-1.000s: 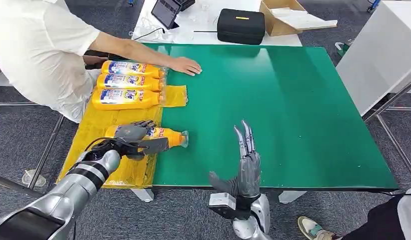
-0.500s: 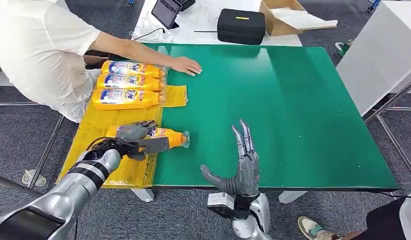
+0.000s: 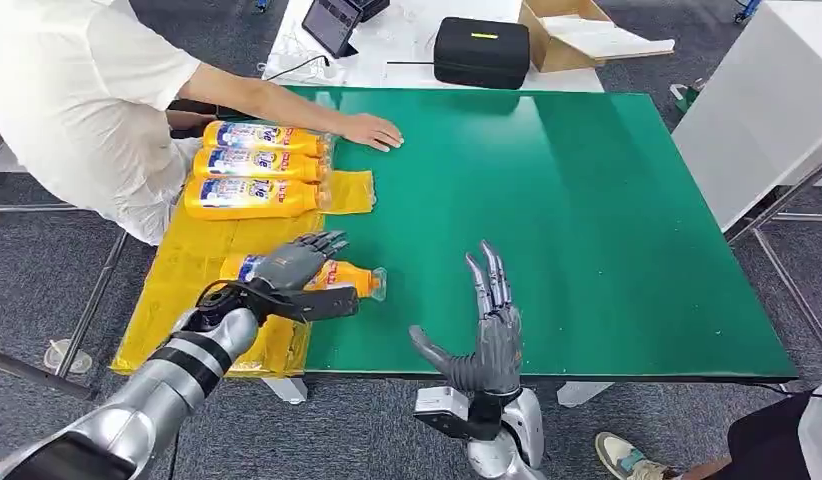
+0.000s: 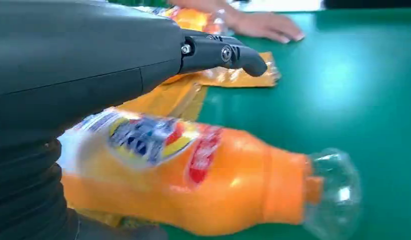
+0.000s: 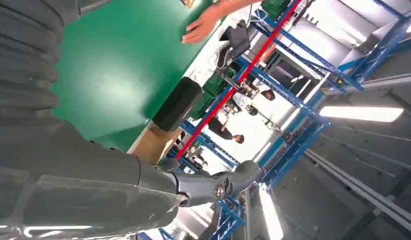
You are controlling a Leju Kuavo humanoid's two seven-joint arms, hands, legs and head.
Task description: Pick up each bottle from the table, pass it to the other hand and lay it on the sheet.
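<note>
An orange bottle (image 3: 339, 277) with a clear cap lies on its side, its body on the yellow sheet (image 3: 192, 262) and its cap end over the green table (image 3: 587, 220). My left hand (image 3: 287, 270) hovers over its label with fingers stretched out and the thumb held apart from it. In the left wrist view the bottle (image 4: 193, 180) lies free beneath the hand (image 4: 83, 60). My right hand (image 3: 492, 335) stands open at the table's front edge, fingers pointing up, holding nothing. Three more orange bottles (image 3: 252, 163) lie side by side at the sheet's far end.
A person in white leans in at the far left, with a hand (image 3: 372, 131) flat on the table beside the far bottles. Behind the table stand a black case (image 3: 481, 52), a cardboard box (image 3: 577, 35) and a tablet (image 3: 332, 22). A white cabinet (image 3: 757, 110) is at the right.
My left hand has risen and moved to the right, its fingers stretched out above the bottle; the bottle has shifted slightly towards the right. My right hand has barely moved.
</note>
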